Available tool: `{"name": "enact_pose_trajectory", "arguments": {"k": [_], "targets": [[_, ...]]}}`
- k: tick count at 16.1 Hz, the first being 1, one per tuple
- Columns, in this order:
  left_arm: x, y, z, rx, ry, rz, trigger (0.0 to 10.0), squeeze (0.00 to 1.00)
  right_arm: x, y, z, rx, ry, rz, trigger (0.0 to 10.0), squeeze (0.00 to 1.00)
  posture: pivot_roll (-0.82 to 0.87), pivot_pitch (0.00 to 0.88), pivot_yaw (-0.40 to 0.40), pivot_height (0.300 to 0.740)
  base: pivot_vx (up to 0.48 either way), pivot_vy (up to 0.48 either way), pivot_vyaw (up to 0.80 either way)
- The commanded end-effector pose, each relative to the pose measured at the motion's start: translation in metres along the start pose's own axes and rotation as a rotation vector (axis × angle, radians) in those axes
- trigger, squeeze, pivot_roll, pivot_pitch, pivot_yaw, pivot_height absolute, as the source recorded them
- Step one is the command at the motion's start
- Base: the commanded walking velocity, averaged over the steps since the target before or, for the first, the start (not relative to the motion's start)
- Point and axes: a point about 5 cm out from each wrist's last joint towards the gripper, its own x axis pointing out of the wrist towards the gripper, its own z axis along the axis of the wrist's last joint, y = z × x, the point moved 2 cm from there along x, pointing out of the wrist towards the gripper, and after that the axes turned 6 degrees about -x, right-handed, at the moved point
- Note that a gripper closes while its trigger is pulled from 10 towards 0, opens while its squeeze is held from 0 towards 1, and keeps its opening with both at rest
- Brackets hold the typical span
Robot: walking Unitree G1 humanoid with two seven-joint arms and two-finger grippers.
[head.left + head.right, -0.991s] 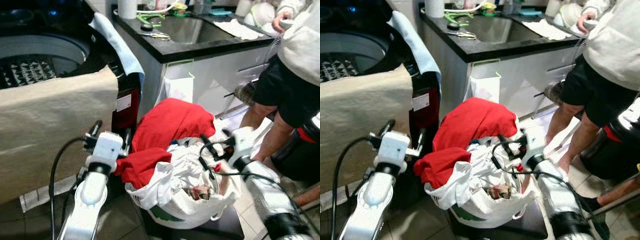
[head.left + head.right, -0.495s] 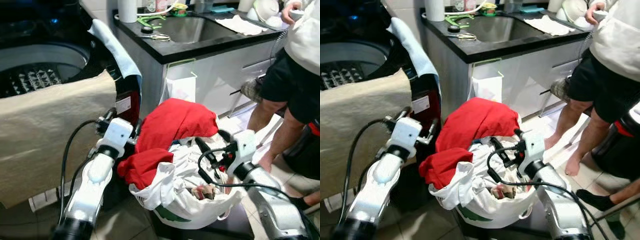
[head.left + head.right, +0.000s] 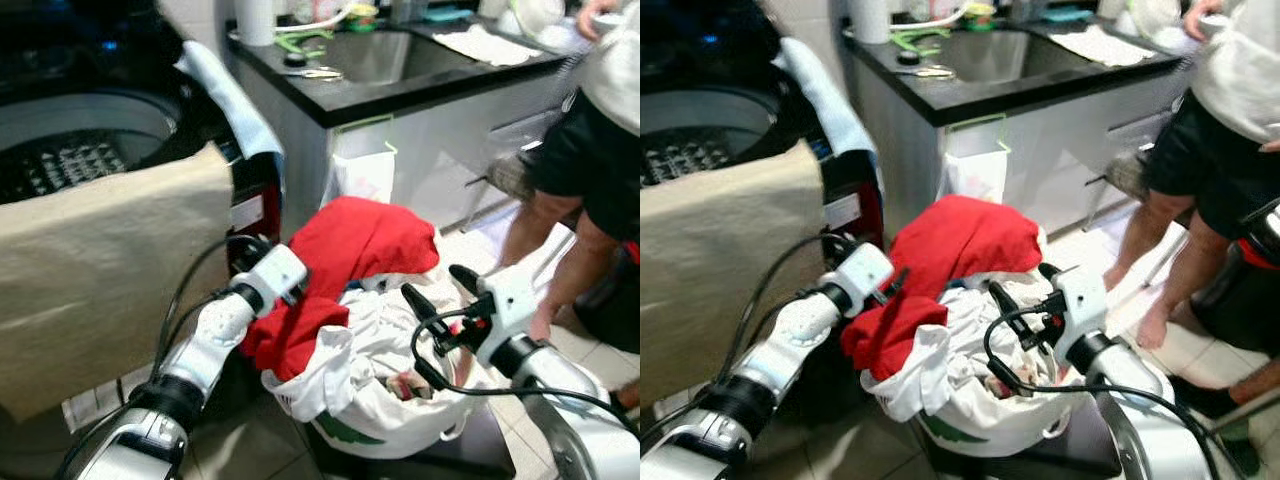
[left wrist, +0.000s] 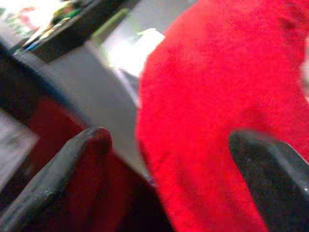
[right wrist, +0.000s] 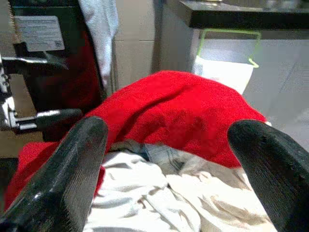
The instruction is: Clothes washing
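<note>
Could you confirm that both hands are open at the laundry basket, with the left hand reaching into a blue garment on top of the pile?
Not quite: the garment is red, not blue. The left wrist view shows the open left hand against the red garment, and the left eye view shows the open right hand at the laundry basket.

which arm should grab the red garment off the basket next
Left, probably. The left gripper is open with the red garment just ahead of its fingers. The right gripper, also open, hovers over the white clothes.

A person [image 3: 590,150] stands by the black counter [image 3: 400,90] and sink [image 3: 375,55].
</note>
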Motion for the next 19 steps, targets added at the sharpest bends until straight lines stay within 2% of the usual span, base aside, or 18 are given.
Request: {"name": "enact_pose_trajectory", "arguments": {"k": [1,3,4,5,6,7,9,11,12,14,15,16,18,19], "targets": [[0.002,0.001,-0.001,0.029,0.016,-0.042,10.0,0.00,-0.007,-0.004,0.003,0.000,0.010,-0.012,10.0,0.00,-0.19,0.000,-0.022,0.740,0.000,0.000,0.00],[0.004,0.013,0.000,0.088,0.039,-0.100,10.0,0.00,-0.018,-0.004,0.000,-0.001,0.043,-0.019,10.0,0.00,-0.21,0.000,-0.017,0.740,0.000,0.000,0.00],[0.007,0.023,0.005,0.098,0.038,-0.117,10.0,0.00,-0.021,-0.005,0.000,0.006,0.053,-0.027,10.0,0.00,-0.21,0.000,-0.014,0.740,0.000,0.000,0.00],[0.011,0.026,0.010,0.100,0.042,-0.148,10.0,0.00,-0.022,-0.004,0.000,0.012,0.061,-0.032,10.0,0.00,-0.20,0.000,-0.012,0.740,0.000,0.000,0.00],[0.013,0.025,0.011,0.107,0.048,-0.165,10.0,0.00,-0.022,-0.003,-0.001,0.015,0.063,-0.033,10.0,0.00,-0.20,0.000,-0.012,0.740,0.000,0.000,0.00],[0.016,0.018,0.010,0.142,0.073,-0.214,10.0,0.00,-0.020,-0.001,-0.001,0.021,0.067,-0.031,10.0,0.00,-0.20,0.000,-0.012,0.740,0.000,0.000,0.00],[0.020,0.004,0.009,0.153,0.093,-0.263,10.0,0.00,-0.018,0.001,0.000,0.025,0.065,-0.027,10.0,0.00,-0.20,0.000,-0.010,0.740,0.000,0.000,0.00],[0.024,-0.002,0.012,0.148,0.079,-0.250,10.0,0.00,-0.017,-0.005,0.002,0.031,0.050,-0.070,10.0,0.00,-0.20,0.000,-0.009,0.740,0.000,0.000,0.00],[0.029,-0.005,0.024,0.080,0.005,-0.196,10.0,0.00,-0.014,-0.018,0.009,-0.067,-0.010,-0.173,10.0,0.00,-0.18,0.000,-0.003,0.740,0.000,0.000,0.00],[0.030,-0.007,0.030,0.037,-0.036,-0.172,10.0,0.00,-0.013,-0.023,0.013,-0.145,-0.046,-0.215,10.0,0.00,-0.18,0.000,-0.002,0.740,0.000,0.000,0.00],[0.031,-0.008,0.034,-0.008,-0.077,-0.145,10.0,0.00,-0.012,-0.023,0.015,-0.238,-0.066,-0.223,10.0,0.00,-0.17,0.000,0.003,0.740,0.000,0.000,0.00],[0.030,-0.012,0.038,-0.066,-0.120,-0.120,10.0,0.00,-0.011,-0.021,0.014,-0.264,-0.087,-0.237,10.0,0.00,-0.15,0.000,0.003,0.740,0.000,0.000,0.00],[0.029,-0.015,0.036,-0.114,-0.130,-0.072,10.0,0.00,-0.011,-0.018,0.009,-0.259,-0.093,-0.243,10.0,0.00,-0.14,0.000,-0.003,0.740,0.000,0.000,0.00],[0.030,-0.011,0.037,-0.114,-0.134,-0.040,10.0,0.00,-0.018,-0.018,0.000,-0.275,-0.073,-0.242,10.0,0.00,-0.12,0.000,-0.009,0.740,0.000,0.000,0.00]]}}
